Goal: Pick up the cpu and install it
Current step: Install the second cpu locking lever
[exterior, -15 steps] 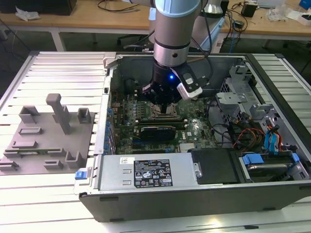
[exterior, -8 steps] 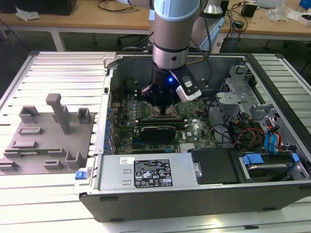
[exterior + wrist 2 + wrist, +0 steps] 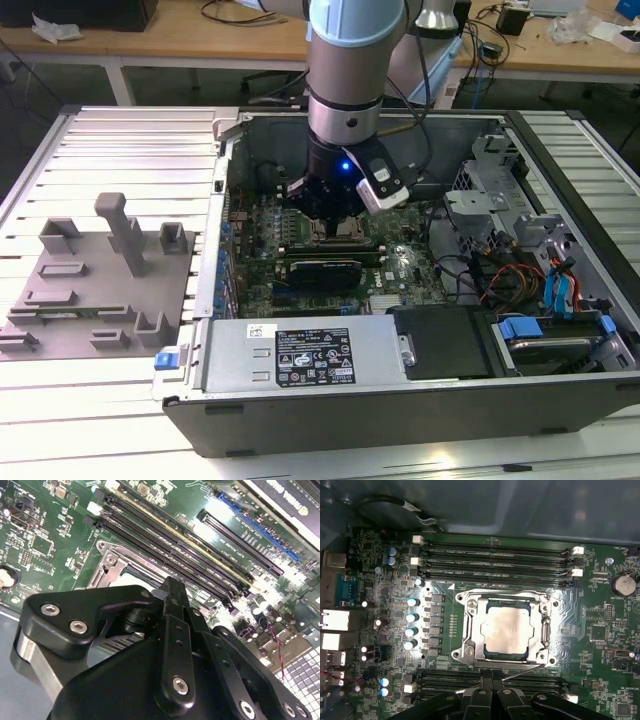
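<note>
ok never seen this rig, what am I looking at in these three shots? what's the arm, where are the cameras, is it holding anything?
It is a single robot arm with a gripper reaching down into an open computer case that lies on a metal table. The exterior view comes from a camera off the arm. Both wrist views come from cameras riding on the arm, looking down at the green motherboard. In the first wrist view the cpu, a silvery square, sits inside the metal frame of the socket, between rows of memory slots. Nothing shows between the gripper's black links. A grey fixture plate with blocks lies on the table beside the case.
</note>
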